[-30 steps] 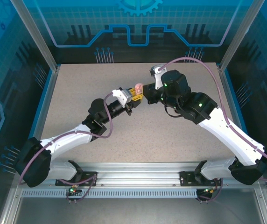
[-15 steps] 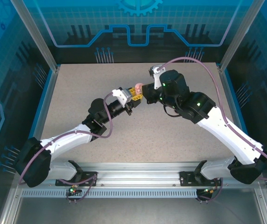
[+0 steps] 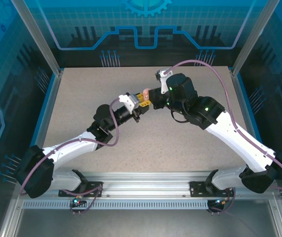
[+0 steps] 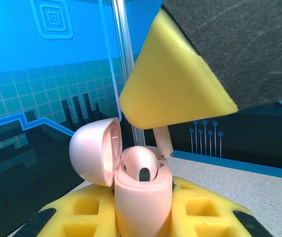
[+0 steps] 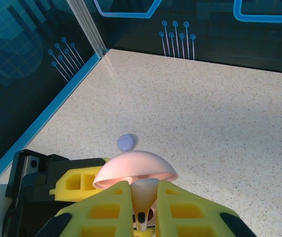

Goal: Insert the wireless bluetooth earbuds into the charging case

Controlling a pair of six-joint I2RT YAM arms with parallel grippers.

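Two arms meet mid-table; I read this as the insert step for the second bud. Left gripper (image 4: 143, 217) is clamped on the pink charging case (image 4: 141, 197), holding it upright with the lid (image 4: 94, 150) swung open so the wells face the other arm. One pale pink seated earbud (image 4: 140, 165) is already in its well. Right gripper (image 5: 143, 190) sits above the case, pinching the second earbud (image 5: 143, 197) stem-down over the free well. From the left wrist, that stem is just beside the seated one. Alignment looks close, but I can't confirm stem-to-well. Further back, a small lilac round piece (image 5: 126, 142) lies on the table (image 5: 220, 123); case or bud, can't tell.
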